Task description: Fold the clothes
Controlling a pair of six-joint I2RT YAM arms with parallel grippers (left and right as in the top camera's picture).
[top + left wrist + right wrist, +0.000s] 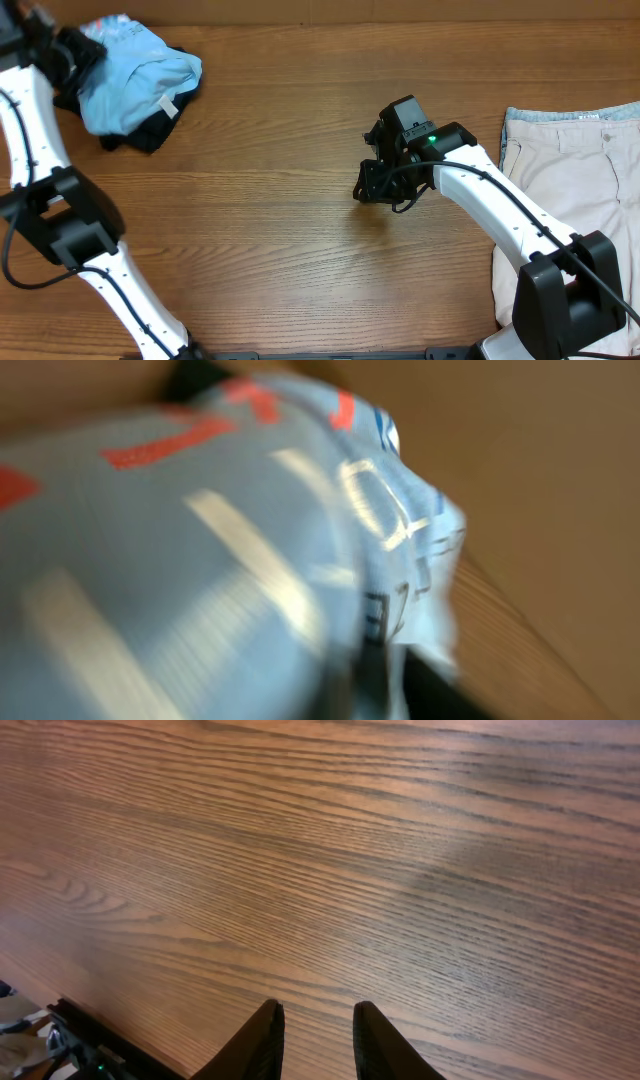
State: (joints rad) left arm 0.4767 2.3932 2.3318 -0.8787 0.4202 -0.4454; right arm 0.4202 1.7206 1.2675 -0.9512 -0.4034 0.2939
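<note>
Nearest the bases, at four o'clock, beige shorts [580,200] were laid flat. At centre the right gripper [317,1010] was held over the bare table [260,230], its jaws narrowly parted and empty. Farthest off, at ten o'clock, the light blue T-shirt [135,75] was bunched upon a black garment [150,137], with the left gripper [72,48] against its far edge; that claw's state could not be told. The shirt would best be spread flat before any fold.

One blue T-shirt [135,72], one black garment [150,136], one pair beige shorts [572,180], one light blue denim garment.
</note>
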